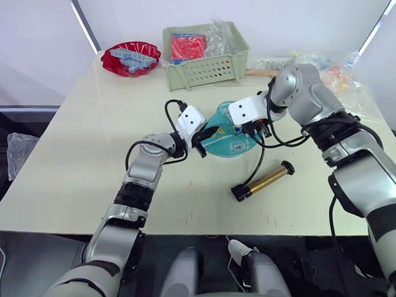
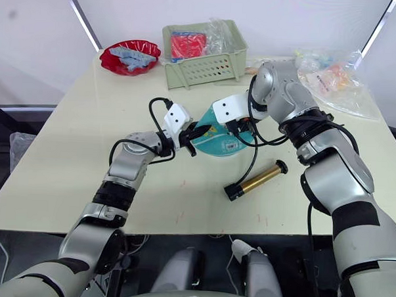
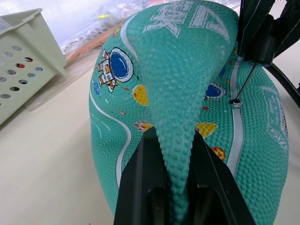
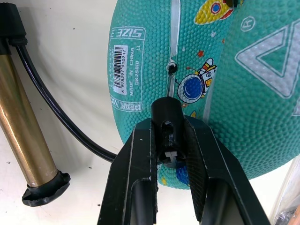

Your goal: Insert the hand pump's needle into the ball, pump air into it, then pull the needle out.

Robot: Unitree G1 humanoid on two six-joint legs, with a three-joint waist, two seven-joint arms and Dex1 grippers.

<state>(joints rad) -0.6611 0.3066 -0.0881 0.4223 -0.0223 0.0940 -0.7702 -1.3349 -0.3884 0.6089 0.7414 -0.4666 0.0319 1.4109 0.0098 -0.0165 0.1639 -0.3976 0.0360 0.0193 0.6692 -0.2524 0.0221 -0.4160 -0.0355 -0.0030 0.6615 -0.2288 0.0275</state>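
The teal ball (image 1: 222, 143) lies partly deflated at the table's middle. My left gripper (image 3: 176, 187) is shut on a raised fold of its skin at its left side. From the ball's right, my right gripper (image 4: 168, 154) is shut on the needle's black fitting (image 4: 167, 127). The thin needle (image 3: 244, 77) slants down, and its tip meets the valve hole (image 3: 235, 102) on the ball's silver stripe. How deep it sits I cannot tell. The hand pump (image 1: 265, 181) lies flat on the table to the ball's front right, apart from both grippers. Its black hose (image 4: 56, 110) curves up to the fitting.
A green basket (image 1: 205, 58) with red packets stands behind the ball. A red bowl (image 1: 131, 59) is at the back left, and clear plastic bags (image 1: 339, 72) at the back right. Bare table lies left of and in front of the ball.
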